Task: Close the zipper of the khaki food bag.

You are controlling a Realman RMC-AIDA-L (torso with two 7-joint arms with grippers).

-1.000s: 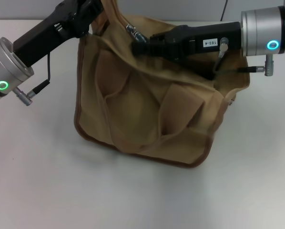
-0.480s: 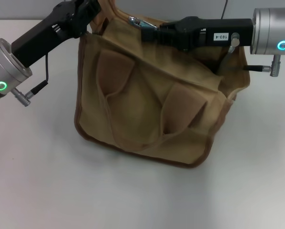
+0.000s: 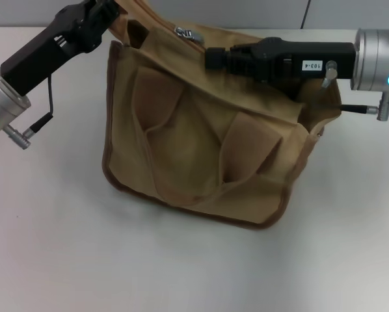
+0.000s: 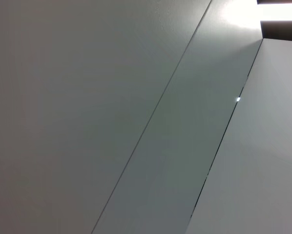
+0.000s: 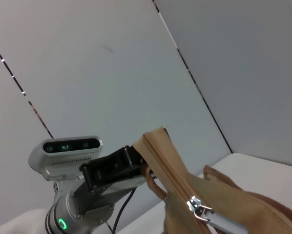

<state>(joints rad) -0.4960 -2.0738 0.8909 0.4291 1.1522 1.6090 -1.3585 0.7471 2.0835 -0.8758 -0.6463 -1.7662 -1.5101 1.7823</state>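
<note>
**Q:** Where is the khaki food bag (image 3: 207,143), and how is it being held?

**A:** Centre of the head view, on the white table (image 3: 64,247). Its top left corner is lifted by the left gripper (image 3: 110,10) at the upper left edge of the frame. The fingers are cut off by the frame edge there, so spread vs. pressed together cannot be told; in the right wrist view the fabric end is seen running into that gripper (image 5: 136,163), which suggests a hold. Probable reason: the bag's top is kept taut so the slider can travel w/o the canvas bunching.

**Q:** And the zipper (image 5: 175,183)?

**A:** It is seen along the bag's top edge, upper centre of the head view. The silver pull (image 3: 189,34) lies just beside the tip of the right gripper (image 3: 207,58), which is reached in horizontally from the right of the frame. Whether the pull is pinched cannot be told; the fingers are hidden against the dark body. In the right wrist view the pull (image 5: 197,207) is seen at lower centre, near the raised corner.

**Q:** Stage of the task?

**A:** Judged near the start: the pull is close to the left-held corner, so most of the travel is left. Approx. alignment of pull direction w/ the zip line is needed; otherwise jamming is a risk.
</note>
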